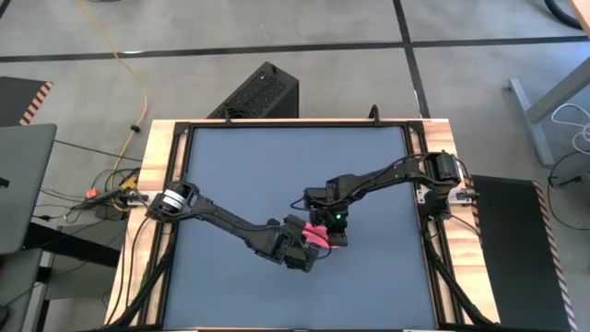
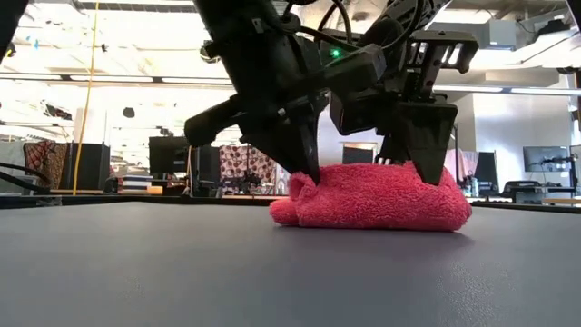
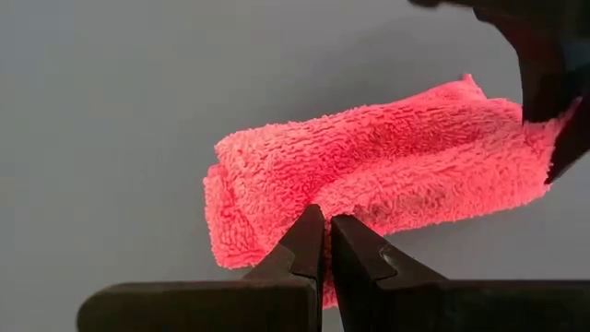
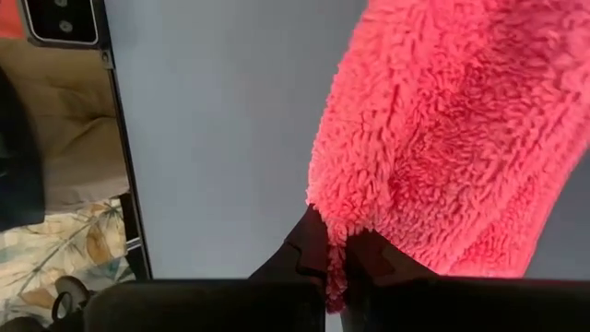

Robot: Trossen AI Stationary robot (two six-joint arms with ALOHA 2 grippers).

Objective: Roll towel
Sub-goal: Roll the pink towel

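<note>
The pink towel (image 1: 317, 234) lies as a short, thick roll (image 2: 372, 202) near the middle of the dark grey mat (image 1: 277, 166). Its underside rests on the mat. My left gripper (image 3: 327, 226) comes in from the table's left, its fingers shut, with the tips against one long side of the roll (image 3: 387, 166). My right gripper (image 4: 337, 247) reaches in from the right and is shut on the towel (image 4: 461, 120) at the roll's other end. In the low view the left gripper (image 2: 307, 171) stands at the roll's left end and the right gripper (image 2: 425, 171) near its right end. My left gripper presses its shut fingertips (image 3: 312, 221) against the roll's long side (image 3: 304, 198), near one end. It slants down from the table's left. The roll stays flat on the mat. Whether any cloth is caught between the fingers, I cannot tell. My right gripper pinches a tuft of the towel's edge (image 4: 343, 217) between its two fingers, and pink cloth shows in the gap. The fingers slant down from the table's right. One layer or several, I cannot tell. The roll lies on the mat.
The mat fills a wooden-framed table (image 1: 157, 184) with bare mat all round the towel. A black box (image 1: 263, 92) stands on the floor past the far edge. A laptop (image 1: 23, 184) and cables (image 1: 111, 194) lie off the left side.
</note>
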